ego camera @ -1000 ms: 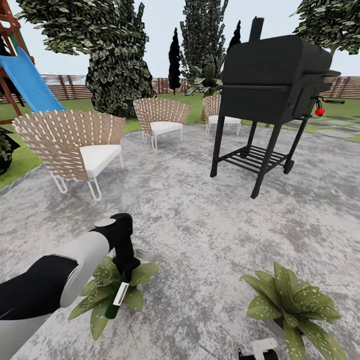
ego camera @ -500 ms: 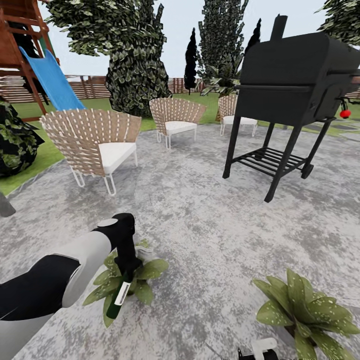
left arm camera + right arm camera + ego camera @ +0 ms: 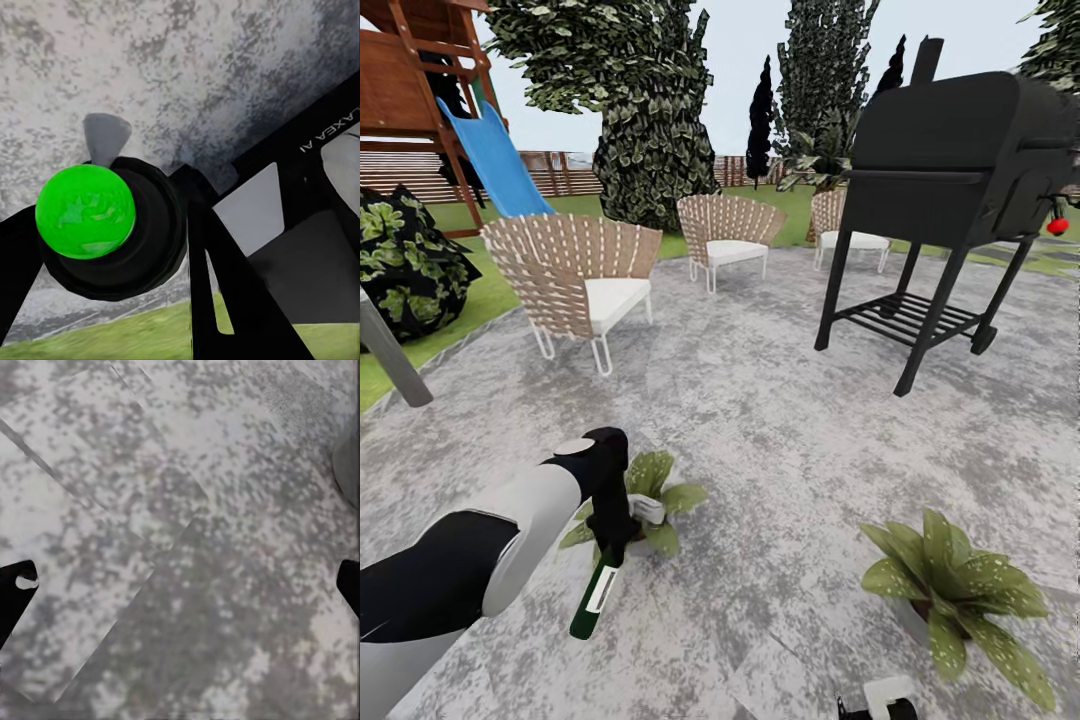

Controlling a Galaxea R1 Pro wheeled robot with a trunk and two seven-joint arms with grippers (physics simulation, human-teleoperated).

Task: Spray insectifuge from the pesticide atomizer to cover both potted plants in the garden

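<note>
Camera swung left; two potted plants (image 3: 645, 500) (image 3: 955, 590) remain.

Hidden and cropped parts

Left potted plant (image 3: 650, 500) partly behind left gripper (image 3: 612, 528); atomizer (image 3: 593, 598) nozzle head buried in grip; grill (image 3: 960, 160) cut at frame edge.

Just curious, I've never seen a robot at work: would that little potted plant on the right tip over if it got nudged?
Probably not easily: the right potted plant sits low, its leaves spreading wide over the patio. Those leaves would likely bend first. Its pot seems small, so a push might slide it.
</note>
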